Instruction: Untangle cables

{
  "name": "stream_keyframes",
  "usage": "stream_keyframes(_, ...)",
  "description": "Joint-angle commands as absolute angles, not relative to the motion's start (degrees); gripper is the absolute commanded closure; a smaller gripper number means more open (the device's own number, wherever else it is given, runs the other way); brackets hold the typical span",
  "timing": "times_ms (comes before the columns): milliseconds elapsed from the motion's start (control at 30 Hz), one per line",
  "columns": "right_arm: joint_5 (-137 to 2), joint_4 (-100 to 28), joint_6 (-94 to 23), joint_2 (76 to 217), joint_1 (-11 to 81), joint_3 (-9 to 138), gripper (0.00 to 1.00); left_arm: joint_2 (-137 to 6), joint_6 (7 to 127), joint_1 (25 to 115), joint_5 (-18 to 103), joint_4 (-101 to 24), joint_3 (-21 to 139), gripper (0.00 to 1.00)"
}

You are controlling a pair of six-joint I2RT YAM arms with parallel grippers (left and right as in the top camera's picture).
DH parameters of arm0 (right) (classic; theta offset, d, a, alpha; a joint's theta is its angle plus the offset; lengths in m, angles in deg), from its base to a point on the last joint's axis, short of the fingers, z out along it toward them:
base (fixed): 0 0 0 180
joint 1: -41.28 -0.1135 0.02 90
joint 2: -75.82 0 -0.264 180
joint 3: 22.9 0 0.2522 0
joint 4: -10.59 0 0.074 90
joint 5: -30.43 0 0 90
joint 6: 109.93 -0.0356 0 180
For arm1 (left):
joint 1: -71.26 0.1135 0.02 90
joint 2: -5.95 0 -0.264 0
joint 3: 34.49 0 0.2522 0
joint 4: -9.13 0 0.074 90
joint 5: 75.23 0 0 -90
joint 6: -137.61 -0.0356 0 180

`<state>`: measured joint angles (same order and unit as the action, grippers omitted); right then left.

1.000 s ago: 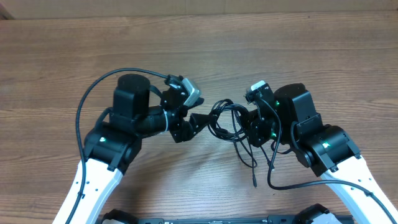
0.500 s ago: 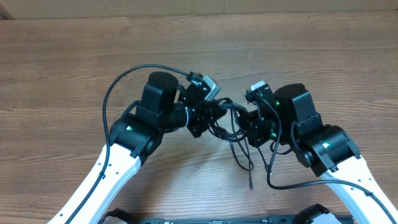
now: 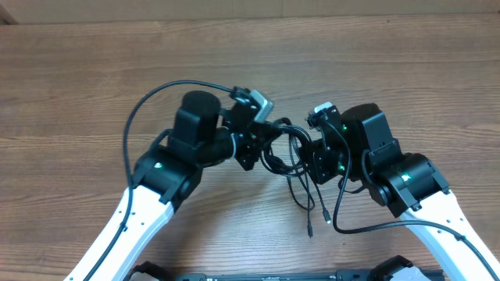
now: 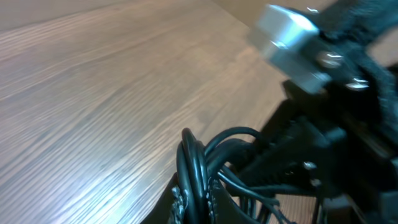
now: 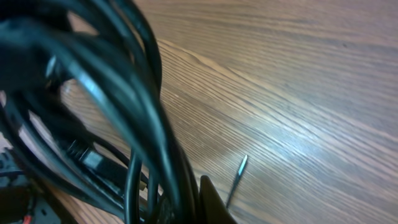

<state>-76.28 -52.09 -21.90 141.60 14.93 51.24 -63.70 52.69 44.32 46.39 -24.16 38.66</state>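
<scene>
- Both pairs of jaws are clenched on the cables [image 3: 291,154], a coiled bundle pinched between the left gripper [image 3: 264,147] and the right gripper [image 3: 314,160] over the table [image 3: 391,70].
- Only the left wrist view shows loops rising from its fingers, with a silver camera [image 4: 287,37] on the other arm beyond.
- Only the right wrist view shows blurred cords up close, with a plug tip [image 5: 239,168] farther off over the wood.

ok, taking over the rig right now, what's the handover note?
Grippers: left gripper shut on the cables, left side of the coil; right gripper shut on the right side.
Where: bundle coiled between the two grippers, mid table; two strands trail toward the robot, plug tips free.
Done: both grips on.
Left: pull apart, separate every strand.
</scene>
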Motion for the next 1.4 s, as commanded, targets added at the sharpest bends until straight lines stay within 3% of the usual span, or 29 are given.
stream_keyframes(0, -73.7, -54.7, -21.6, 142.1, 15.2, 50.9, 0.96, -59.5, 61.1, 50.7, 31.6, -23.5, 40.3, 0.96)
stream_keyframes(333, -73.7, -54.7, -21.6, 142.1, 15.2, 50.9, 0.96, -59.0, 82.0, 59.7, 27.9, -23.9, 40.3, 0.95)
stream_keyframes(467, -73.7, -54.7, -21.6, 142.1, 15.2, 50.9, 0.96, -59.0, 82.3, 60.1, 27.9, -24.1, 40.3, 0.96)
stream_keyframes(700, -73.7, -55.2, -21.6, 142.1, 15.2, 50.9, 0.96, -59.0, 67.8, 60.1, 33.6, -22.8, 40.3, 0.96)
stream_keyframes(933, -74.0, -53.8, -21.6, 142.1, 15.2, 50.9, 0.94, -59.3, 57.3, 60.0, 56.7, -22.3, 40.3, 0.96)
stream_keyframes(1000, -76.3, -51.9, -21.6, 142.1, 15.2, 50.9, 0.86, -59.3, 51.4, 60.0, 63.7, -22.8, 40.3, 0.96)
stream_keyframes(1133, -80.3, -47.6, -21.6, 142.1, 15.2, 50.9, 0.51, -59.3, 42.8, 60.0, 68.4, -25.9, 40.3, 0.96)
stream_keyframes(1200, -80.7, -46.1, -21.6, 142.1, 15.2, 50.9, 0.45, -59.3, 40.4, 60.0, 68.4, -27.7, 40.3, 0.96)
stream_keyframes(1367, -81.3, -42.0, -21.6, 142.1, 15.2, 50.9, 0.18, -59.3, 38.8, 60.0, 69.2, -30.2, 40.3, 0.96)
